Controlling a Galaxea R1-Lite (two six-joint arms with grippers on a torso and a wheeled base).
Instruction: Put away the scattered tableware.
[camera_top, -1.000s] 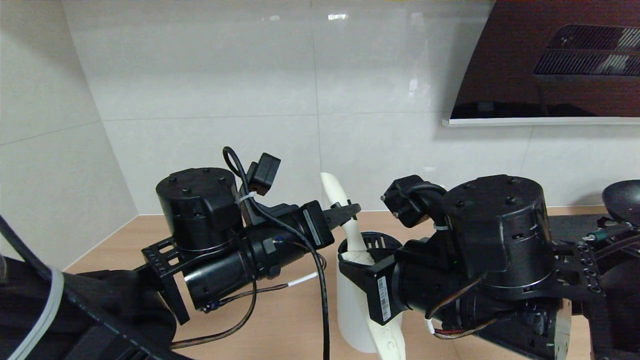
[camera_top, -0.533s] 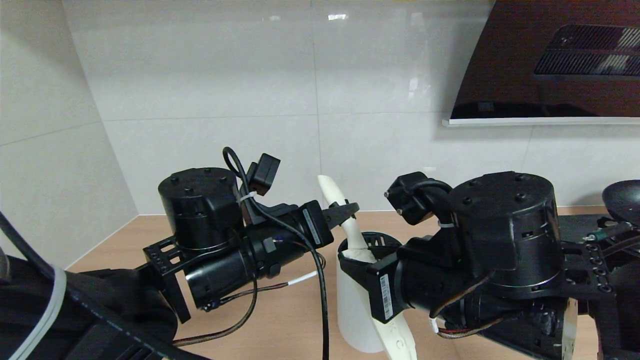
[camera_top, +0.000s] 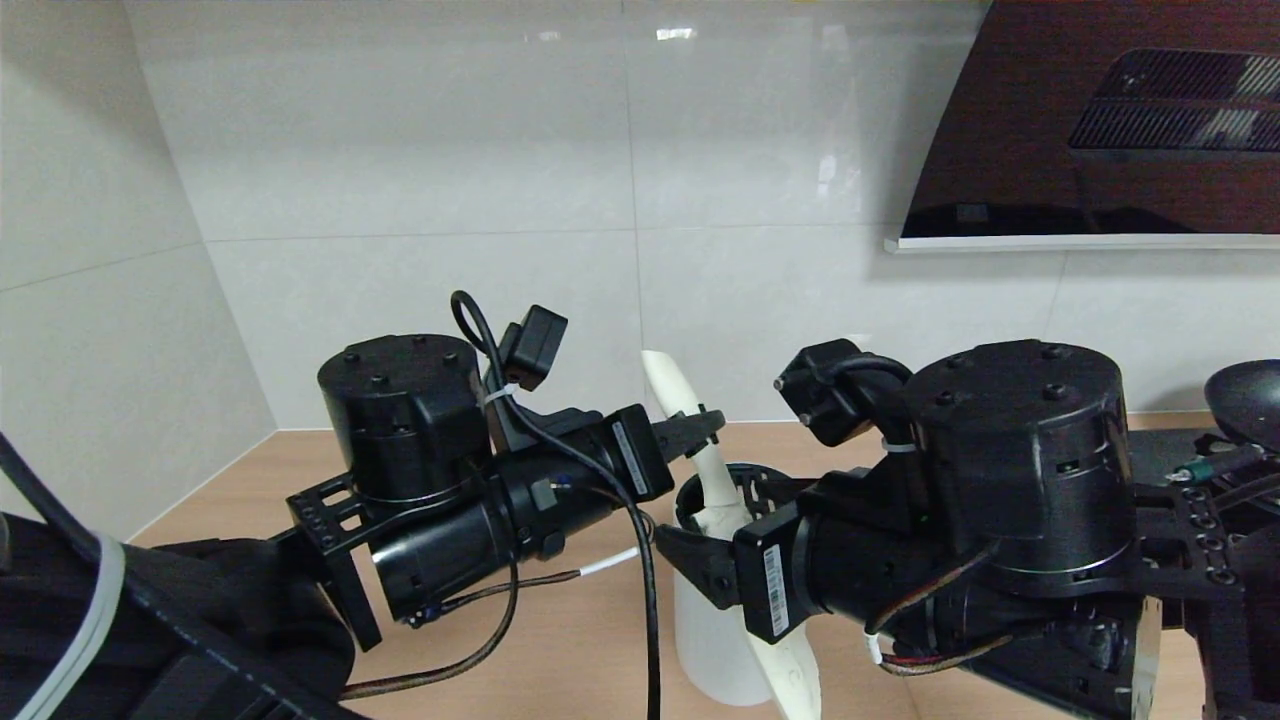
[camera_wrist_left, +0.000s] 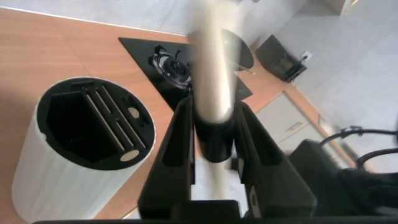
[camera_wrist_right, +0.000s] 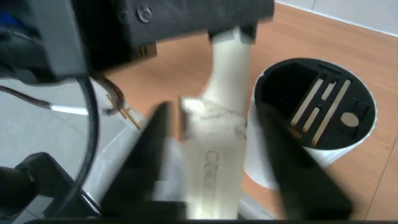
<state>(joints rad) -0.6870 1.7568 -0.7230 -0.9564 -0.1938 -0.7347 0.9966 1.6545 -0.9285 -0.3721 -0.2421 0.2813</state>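
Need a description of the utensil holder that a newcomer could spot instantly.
Start from the light wooden countertop against the white tiled wall. Near its middle, right by the cream plastic paddle, stands the white ribbed cylindrical utensil holder. It is the only upright tub there, with a black slotted insert in its top.

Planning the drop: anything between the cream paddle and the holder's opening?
Yes, the right gripper's far finger. The paddle, shut in the left gripper, hangs beside the holder; the open right gripper straddles its wide end.
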